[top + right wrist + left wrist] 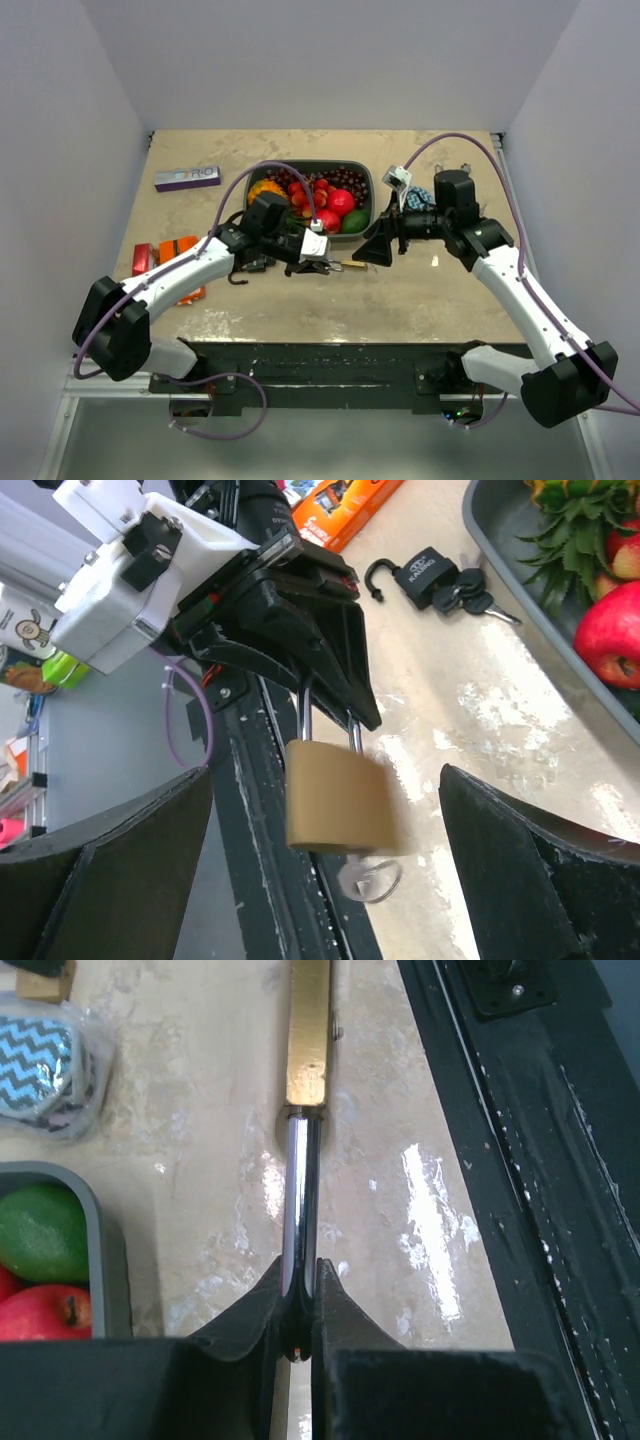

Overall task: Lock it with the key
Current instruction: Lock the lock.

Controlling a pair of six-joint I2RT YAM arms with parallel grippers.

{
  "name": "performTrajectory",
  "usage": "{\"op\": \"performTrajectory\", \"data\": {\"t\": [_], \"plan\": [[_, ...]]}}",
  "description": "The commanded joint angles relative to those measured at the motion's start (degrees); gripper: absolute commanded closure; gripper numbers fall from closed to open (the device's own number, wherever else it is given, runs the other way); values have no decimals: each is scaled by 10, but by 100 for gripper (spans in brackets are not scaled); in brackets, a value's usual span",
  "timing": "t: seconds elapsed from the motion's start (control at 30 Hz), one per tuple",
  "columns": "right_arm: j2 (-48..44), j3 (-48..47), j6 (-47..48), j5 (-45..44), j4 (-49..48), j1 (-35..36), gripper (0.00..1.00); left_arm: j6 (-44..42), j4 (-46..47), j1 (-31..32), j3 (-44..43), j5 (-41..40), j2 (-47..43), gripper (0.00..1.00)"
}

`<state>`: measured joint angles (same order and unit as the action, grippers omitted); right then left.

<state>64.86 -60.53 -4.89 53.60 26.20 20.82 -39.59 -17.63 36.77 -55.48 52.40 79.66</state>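
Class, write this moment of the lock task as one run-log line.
left gripper: shut on steel shackle of brass padlock | right gripper: open, facing padlock | silver key: at padlock's base

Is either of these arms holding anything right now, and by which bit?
The left tool grips the brass padlock by its shackle; the right tool is open, holding nothing.

Robotics lab test cell, white enclosure walls (60, 120), beige tabletop (420, 300), blk mount rail (330, 362) w/ purple cables (280, 164)
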Motion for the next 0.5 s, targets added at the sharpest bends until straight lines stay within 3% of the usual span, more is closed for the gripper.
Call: {"op": "performTrajectory", "data": {"t": [0.0, 0.2, 0.4, 0.47], "plan": [[-14, -24, 23, -17, -10, -10, 1, 11, 32, -3, -2, 40, -23, 100], [-66, -4, 148, -30, 18, -10, 1, 36, 37, -7, -10, 46, -24, 100], [-62, 6, 376, 17, 182, -9, 1, 46, 36, -7, -27, 46, -23, 100], [-48, 10, 398, 11, 194, -9, 1, 51, 37, -7, -31, 47, -21, 100]]}}
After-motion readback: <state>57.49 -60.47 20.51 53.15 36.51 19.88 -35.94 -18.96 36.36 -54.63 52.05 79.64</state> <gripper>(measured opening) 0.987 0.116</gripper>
